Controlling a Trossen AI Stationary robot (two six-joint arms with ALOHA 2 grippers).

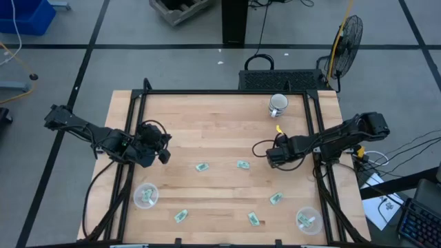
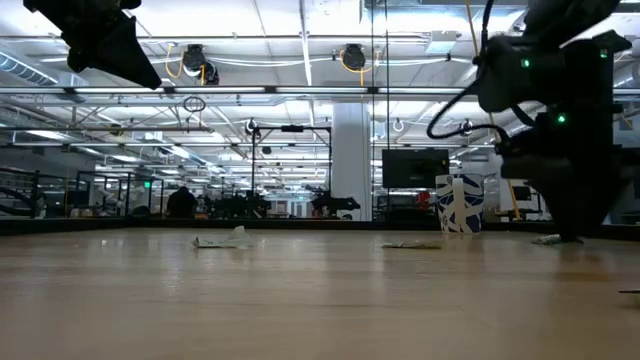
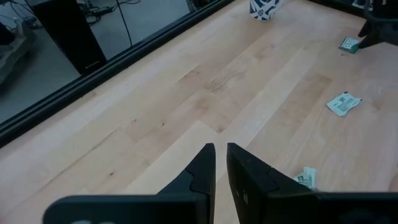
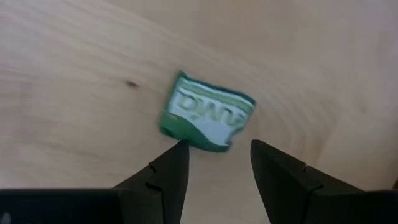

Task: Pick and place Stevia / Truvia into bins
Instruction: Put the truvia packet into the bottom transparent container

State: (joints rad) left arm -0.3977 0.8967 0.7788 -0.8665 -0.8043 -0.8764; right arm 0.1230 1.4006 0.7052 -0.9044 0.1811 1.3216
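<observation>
A green and white Stevia sachet (image 4: pixel 208 112) lies flat on the wood just ahead of my right gripper (image 4: pixel 219 155), whose fingers are open on either side of its near edge. From above, this right gripper (image 1: pixel 269 156) sits low over the table right of centre and covers that sachet. Other sachets (image 1: pixel 242 165) (image 1: pixel 201 167) (image 1: pixel 276 198) lie scattered across the table's middle and front. One clear bin (image 1: pixel 145 195) stands front left, the other bin (image 1: pixel 308 220) front right with sachets in it. My left gripper (image 3: pixel 221 152) hangs raised at mid-left, fingers almost touching, holding nothing.
A white patterned mug (image 1: pixel 278 105) stands at the back right of the table. Black frame rails (image 1: pixel 320 148) run along both sides. Two more sachets (image 1: pixel 181 216) (image 1: pixel 253 219) lie near the front edge.
</observation>
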